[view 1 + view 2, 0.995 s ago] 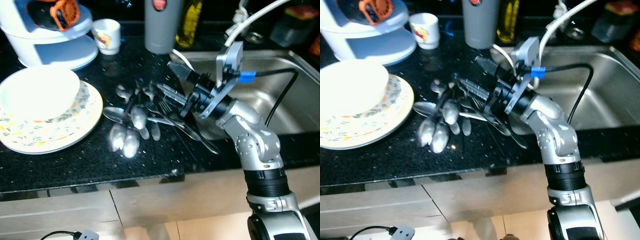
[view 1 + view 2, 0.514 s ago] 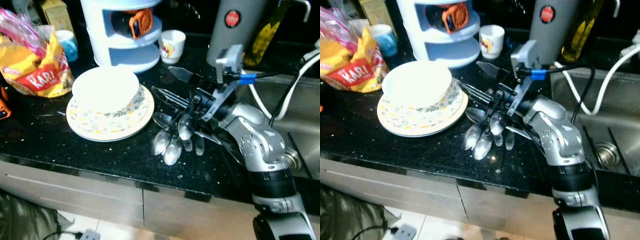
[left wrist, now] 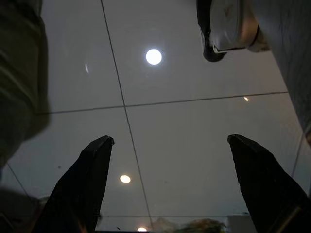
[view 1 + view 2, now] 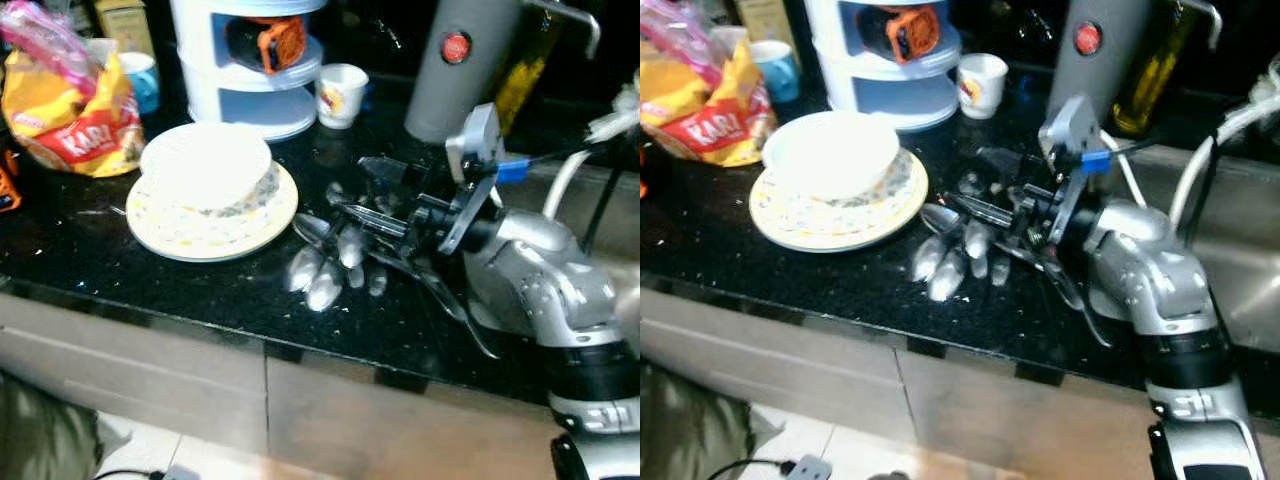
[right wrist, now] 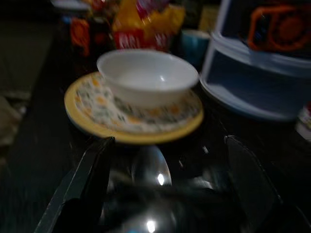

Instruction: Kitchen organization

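Black stone surface (image 4: 150,270): right gripper (image 4: 385,205), fingers apart, hovers over spoons (image 4: 325,270); blur probably risks scattering them toward plate (image 4: 200,225) at ten o'clock.

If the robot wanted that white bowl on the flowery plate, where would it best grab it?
Probably by the rim: the white bowl sits upright and open on the plate, so one finger could go inside, one outside, coming from above on the side facing the right gripper.

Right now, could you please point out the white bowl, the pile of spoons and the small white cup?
white bowl (image 4: 830,152), right eye view, inside of the bowl.
pile of spoons (image 4: 945,270), right eye view, a spoon's bowl.
small white cup (image 4: 340,95), left eye view, its side.
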`<state>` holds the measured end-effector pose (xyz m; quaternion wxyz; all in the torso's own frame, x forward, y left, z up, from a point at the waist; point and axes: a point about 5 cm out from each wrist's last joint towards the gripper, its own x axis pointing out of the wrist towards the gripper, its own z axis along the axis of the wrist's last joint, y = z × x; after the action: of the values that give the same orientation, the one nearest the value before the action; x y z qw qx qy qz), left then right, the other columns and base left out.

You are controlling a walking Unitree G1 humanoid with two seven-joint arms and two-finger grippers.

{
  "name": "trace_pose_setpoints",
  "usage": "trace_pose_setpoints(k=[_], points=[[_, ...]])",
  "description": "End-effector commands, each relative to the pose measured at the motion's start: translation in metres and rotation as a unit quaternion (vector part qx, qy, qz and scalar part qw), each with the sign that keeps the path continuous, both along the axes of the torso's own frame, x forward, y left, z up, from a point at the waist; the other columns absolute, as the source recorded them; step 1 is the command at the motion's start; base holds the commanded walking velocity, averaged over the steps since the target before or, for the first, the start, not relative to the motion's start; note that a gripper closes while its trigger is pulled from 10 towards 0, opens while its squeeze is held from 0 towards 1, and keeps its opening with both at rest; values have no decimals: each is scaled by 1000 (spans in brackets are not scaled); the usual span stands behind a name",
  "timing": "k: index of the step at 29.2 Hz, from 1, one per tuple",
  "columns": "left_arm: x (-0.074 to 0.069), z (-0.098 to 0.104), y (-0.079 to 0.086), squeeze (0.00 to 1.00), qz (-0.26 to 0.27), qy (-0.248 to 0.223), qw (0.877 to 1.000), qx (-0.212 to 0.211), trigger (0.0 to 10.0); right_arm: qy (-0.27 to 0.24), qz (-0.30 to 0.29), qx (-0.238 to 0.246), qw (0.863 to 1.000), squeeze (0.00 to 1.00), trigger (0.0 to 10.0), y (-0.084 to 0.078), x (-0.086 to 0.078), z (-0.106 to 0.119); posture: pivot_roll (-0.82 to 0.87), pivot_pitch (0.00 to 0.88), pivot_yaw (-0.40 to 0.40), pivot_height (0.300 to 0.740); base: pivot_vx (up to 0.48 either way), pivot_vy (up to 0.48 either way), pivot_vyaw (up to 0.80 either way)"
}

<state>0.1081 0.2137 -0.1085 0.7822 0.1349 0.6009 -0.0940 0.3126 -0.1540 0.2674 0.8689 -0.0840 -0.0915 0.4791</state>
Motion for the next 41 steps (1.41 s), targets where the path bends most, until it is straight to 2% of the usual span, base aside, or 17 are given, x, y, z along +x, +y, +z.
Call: trace_pose_setpoints(k=[1,4,5,6,9,11,13,14,20,24,26,32,41], points=[[-5,-1,-1,0,7,7,1000,-4,10000,7,-7,-14,1000,0,10000,-4,-2,-2,22,79,-48,740,0,0,0],[-6,-2,-2,0,7,8,1000,-5,10000,18,-30,-69,997,0,10000,-21,-5,-5,23,85,-48,740,0,0,0],[-6,-2,-2,0,7,8,1000,-5,10000,18,-30,-69,997,0,10000,-21,-5,-5,23,85,-48,740,0,0,0],[-7,-2,-2,0,7,9,1000,-5,10000,26,-38,-96,994,0,10000,-30,-8,-6,23,87,-49,740,0,0,0],[-7,-2,-2,0,7,9,1000,-5,10000,35,-44,-115,992,0,10000,-39,-12,-7,20,90,-49,740,0,0,0],[-8,-2,-2,0,7,11,1000,-5,10000,61,-61,-156,984,0,10000,-53,-20,-11,12,92,-48,740,0,0,0],[-8,-3,-2,0,7,12,1000,-5,10000,76,-71,-165,981,0,10000,-57,-23,-14,11,94,-46,740,0,0,0],[-9,-3,-2,0,6,13,1000,-6,10000,93,-81,-166,978,0,10000,-60,-25,-17,7,95,-44,740,0,0,0],[-10,-3,-2,0,5,15,1000,-6,10000,115,-94,-164,975,0,10000,-65,-30,-23,1,97,-39,740,0,0,0],[-11,-3,-1,0,3,16,1000,-5,10000,130,-109,-171,971,0,10000,-73,-38,-29,-2,98,-35,740,0,0,0],[-12,-3,-1,0,0,17,1000,-4,10000,148,-120,-179,965,0,10000,-80,-47,-34,-10,99,-27,740,0,0,0],[-12,-3,0,0,-4,18,1000,0,10000,182,-152,-171,956,0,10000,-95,-59,-41,-19,103,-19,740,0,0,0],[-12,-3,-2,0,-7,19,1000,-2,10000,224,-163,-154,948,0,10000,-99,-66,-50,-27,102,-28,740,0,0,0]])
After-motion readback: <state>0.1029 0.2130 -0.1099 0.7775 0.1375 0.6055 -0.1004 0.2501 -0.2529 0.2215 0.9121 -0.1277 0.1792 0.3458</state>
